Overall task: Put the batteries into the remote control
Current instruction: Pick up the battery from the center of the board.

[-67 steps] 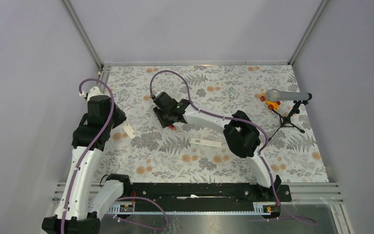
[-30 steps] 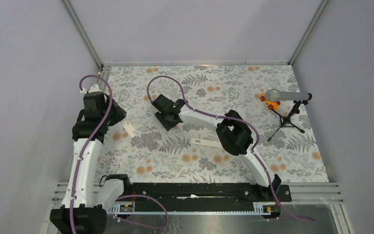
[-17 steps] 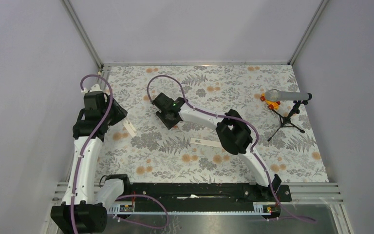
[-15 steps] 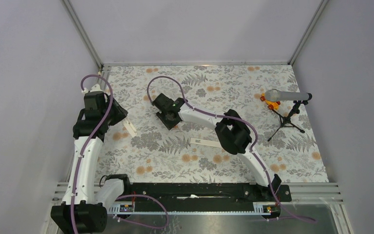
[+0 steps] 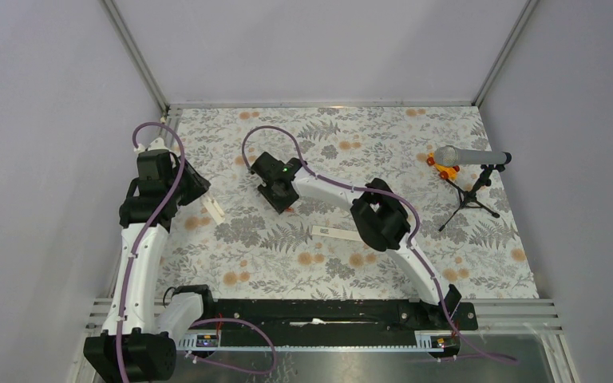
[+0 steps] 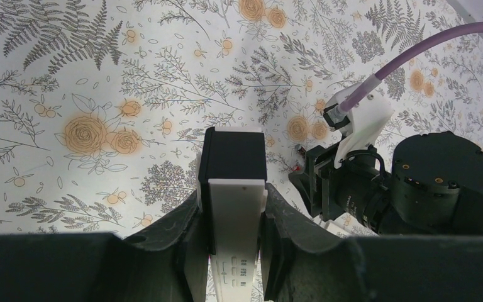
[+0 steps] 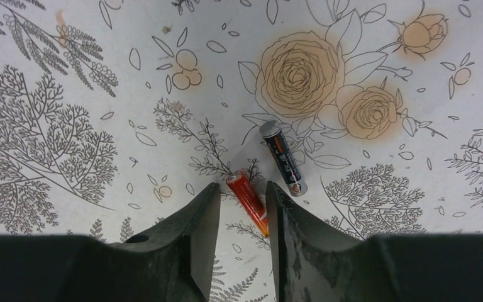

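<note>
While the left tool [image 6: 233, 211] clamps the remote control [image 6: 234, 182], both batteries [image 7: 282, 158] lie on the table [image 7: 69, 75] to the remote's right. The right tool [image 7: 243, 196] straddles the red battery [image 7: 247, 202], and I cannot tell whether it pinches yet. This looks like the pickup step; next comes a firm squeeze, then a lift.

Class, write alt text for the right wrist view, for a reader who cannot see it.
A red battery lies slanted between the dark fingers of the right gripper on a floral tablecloth. A second, darker battery lies just beyond it, outside the fingers.
</note>
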`<state>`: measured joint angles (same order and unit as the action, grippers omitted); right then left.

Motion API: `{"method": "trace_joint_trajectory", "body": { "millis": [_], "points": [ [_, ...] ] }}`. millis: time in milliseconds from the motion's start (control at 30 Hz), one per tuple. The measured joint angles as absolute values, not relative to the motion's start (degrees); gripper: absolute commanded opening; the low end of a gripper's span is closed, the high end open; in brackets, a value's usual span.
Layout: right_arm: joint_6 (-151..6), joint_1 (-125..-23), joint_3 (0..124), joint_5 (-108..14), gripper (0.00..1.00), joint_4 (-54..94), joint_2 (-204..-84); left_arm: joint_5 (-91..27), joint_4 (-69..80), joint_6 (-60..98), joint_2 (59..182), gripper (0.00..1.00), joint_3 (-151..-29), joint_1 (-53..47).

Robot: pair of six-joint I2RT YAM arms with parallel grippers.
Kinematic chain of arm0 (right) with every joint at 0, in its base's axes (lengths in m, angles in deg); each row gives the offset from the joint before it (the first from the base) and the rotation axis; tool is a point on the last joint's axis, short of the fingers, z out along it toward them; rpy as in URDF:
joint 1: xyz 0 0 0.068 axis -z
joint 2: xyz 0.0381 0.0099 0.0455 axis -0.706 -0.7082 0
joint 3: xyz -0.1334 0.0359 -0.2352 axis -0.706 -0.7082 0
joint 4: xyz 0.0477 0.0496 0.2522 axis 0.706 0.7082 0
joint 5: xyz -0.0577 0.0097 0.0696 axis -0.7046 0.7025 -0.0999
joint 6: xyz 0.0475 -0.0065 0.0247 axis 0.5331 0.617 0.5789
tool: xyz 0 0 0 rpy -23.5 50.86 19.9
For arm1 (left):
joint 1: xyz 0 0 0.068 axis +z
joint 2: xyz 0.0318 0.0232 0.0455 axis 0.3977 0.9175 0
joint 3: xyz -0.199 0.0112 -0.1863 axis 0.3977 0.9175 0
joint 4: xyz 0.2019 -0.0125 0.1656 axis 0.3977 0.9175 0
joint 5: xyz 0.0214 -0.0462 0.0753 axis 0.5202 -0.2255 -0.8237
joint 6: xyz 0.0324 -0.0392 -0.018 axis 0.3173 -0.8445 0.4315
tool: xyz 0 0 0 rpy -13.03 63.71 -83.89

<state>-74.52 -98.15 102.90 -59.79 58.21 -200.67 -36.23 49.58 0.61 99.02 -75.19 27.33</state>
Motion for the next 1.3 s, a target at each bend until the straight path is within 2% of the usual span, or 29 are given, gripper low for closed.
{"method": "trace_joint_trajectory", "body": {
  "millis": [133,267,600,767,1067,1300],
  "points": [
    [-75.46,-98.1,102.9,-58.91,0.45,58.98,-200.67,-35.95,49.58,0.61,99.02,0.03,-75.19,27.44],
    [-77.08,-98.08,102.87,-58.35,0.32,59.35,-200.63,-35.71,49.51,0.61,99.0,0.03,-75.14,27.53],
    [-78.65,-97.77,102.87,-58.5,0.21,59.63,-200.63,-34.13,49.12,0.61,98.89,0.03,-75.12,27.58],
    [-78.74,-97.77,101.1,-58.94,0.19,58.21,-199.71,-31.84,47.74,0.9,98.15,0.03,-74.2,27.6],
    [-73.3,-97.77,88.25,-59.46,0.2,55.52,-189.57,-14.68,35.0,2.49,92.4,0.0,-64.89,27.73],
    [-69.19,-97.75,85.72,-59.2,0.2,53.55,-174.11,2.61,12.46,-1.94,89.3,0.0,-57.09,27.73]
  ]
}}
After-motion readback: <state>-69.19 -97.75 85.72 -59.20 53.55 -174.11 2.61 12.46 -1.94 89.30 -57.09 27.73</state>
